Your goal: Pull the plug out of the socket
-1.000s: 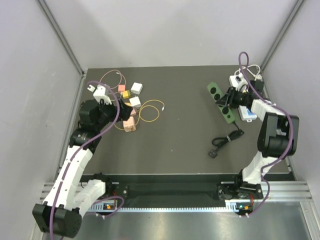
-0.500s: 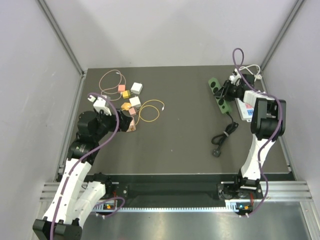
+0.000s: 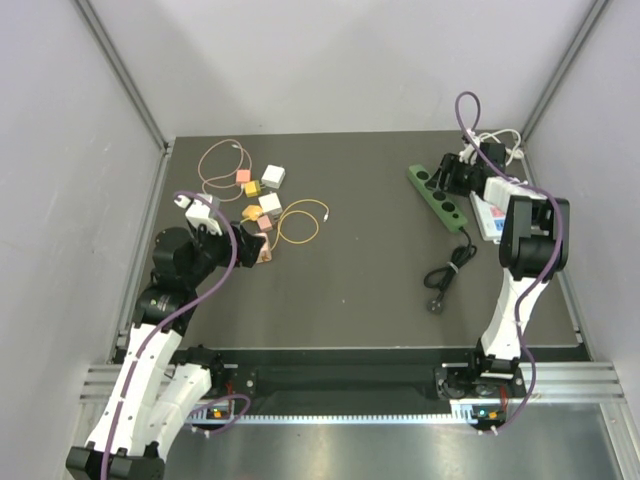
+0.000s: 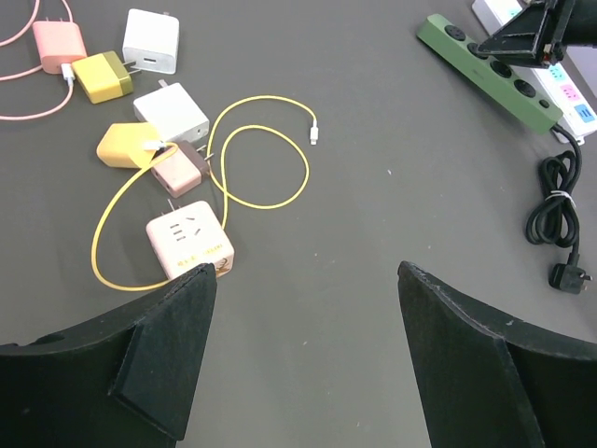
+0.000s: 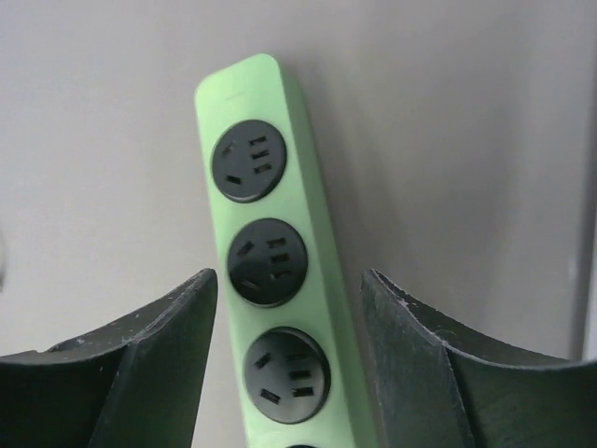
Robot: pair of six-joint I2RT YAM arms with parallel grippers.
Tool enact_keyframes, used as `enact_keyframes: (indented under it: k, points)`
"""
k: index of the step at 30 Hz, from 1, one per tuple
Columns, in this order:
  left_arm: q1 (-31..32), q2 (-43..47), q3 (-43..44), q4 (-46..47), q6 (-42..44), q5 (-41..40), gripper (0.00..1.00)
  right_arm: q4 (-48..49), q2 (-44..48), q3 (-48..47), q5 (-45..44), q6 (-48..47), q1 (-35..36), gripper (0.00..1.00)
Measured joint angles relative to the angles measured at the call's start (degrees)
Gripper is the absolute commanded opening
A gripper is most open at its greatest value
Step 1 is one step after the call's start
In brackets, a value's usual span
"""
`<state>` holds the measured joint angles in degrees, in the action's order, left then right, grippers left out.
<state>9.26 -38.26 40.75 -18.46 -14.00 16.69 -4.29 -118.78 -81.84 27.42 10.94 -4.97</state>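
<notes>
A green power strip (image 3: 438, 198) lies at the back right, and its black cord (image 3: 447, 270) ends in a loose black plug (image 3: 433, 303). In the right wrist view the strip (image 5: 270, 252) runs between my open fingers, and the three sockets in view are empty. My right gripper (image 3: 453, 180) is open and straddles the strip's far part without touching it. My left gripper (image 4: 308, 269) is open and empty above the bare mat, just right of a pink socket cube (image 4: 189, 245). The strip (image 4: 490, 70) also shows in the left wrist view.
Several small chargers and adapters (image 3: 262, 195) with a yellow cable (image 4: 266, 159) and a pink cable (image 3: 218, 160) lie at the back left. A white power strip (image 3: 488, 215) and white cables (image 3: 500, 140) lie at the back right corner, beside the wall.
My right gripper moved toward the back along the green strip, which swung from near upright to a diagonal; its cord shifted with it. My left arm drew back toward the near side.
</notes>
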Motion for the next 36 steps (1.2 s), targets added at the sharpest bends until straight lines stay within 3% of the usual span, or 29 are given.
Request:
enact_keyframes:
  k: [9, 12, 13, 15, 25, 36]
  points:
    - [0.0, 0.5, 0.0, 0.0, 0.0, 0.3, 0.86, -1.8, 1.8, 0.0, -3.2, -7.7, 0.0, 0.74]
    - [0.0, 0.5, 0.0, 0.0, -0.1, 0.3, 0.9, -3.5, 4.6, 0.0, -2.7, -11.8, 0.0, 0.84]
    - [0.0, 0.4, 0.0, 0.0, -0.2, 0.3, 0.92, -4.0, 5.6, 0.0, -2.4, -12.9, 0.0, 0.94]
    - [0.0, 0.1, 0.0, 0.0, -0.4, 0.2, 0.93, -4.5, 9.2, 0.9, -1.8, -15.4, 0.0, 1.0]
    - [0.0, -4.4, 0.0, -3.1, 0.1, -7.5, 0.99, -4.7, 38.1, 15.6, 0.6, -22.4, -1.8, 1.0]
    - [0.1, -0.2, 1.5, -5.2, 4.6, -20.0, 0.99, -11.0, 61.2, 24.5, 8.0, -18.4, -24.0, 1.0]
